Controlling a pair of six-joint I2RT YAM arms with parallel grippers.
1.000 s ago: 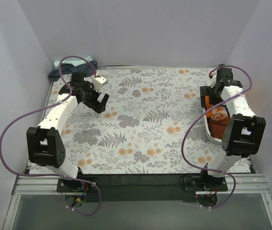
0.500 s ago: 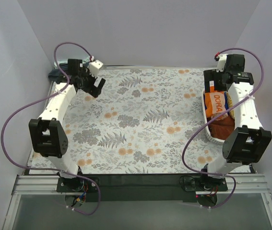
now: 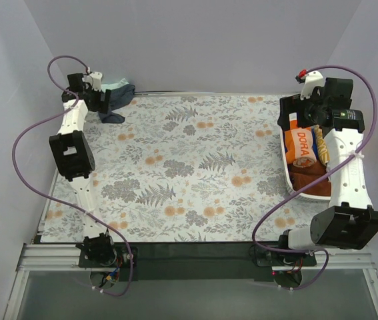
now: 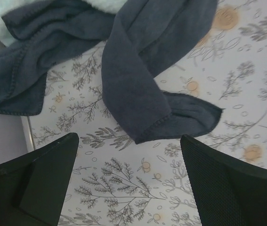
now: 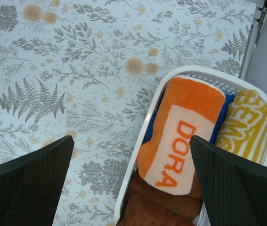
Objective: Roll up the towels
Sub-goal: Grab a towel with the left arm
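The left fingers (image 4: 44,174) are spread wide apart and hold nothing. They hang over a dark navy terry towel (image 4: 133,84) that lies crumpled, not rolled, in the far left corner of the worktop (image 3: 195,167), which has a cloth with grey ferns and orange flowers on it. One end of the navy towel pokes out flat onto the flowers, and the rest is bunched up by the edge near the wall. A soft mint green towel (image 3: 112,85) sits right behind it, touching it. The right fingers (image 5: 29,174) are also wide apart and hold nothing. They hang over the far end of a white oval basket (image 5: 218,75) on the right side of the worktop. In the basket lies a rolled orange towel with orange letters that read DORA (image 5: 180,132). Just beside it is a rolled yellow towel with pale stripes (image 5: 246,125). A bit of blue towel (image 5: 220,117) peeks out between those two. A brown towel (image 5: 157,207) fills the near part of the basket, touching the orange one.
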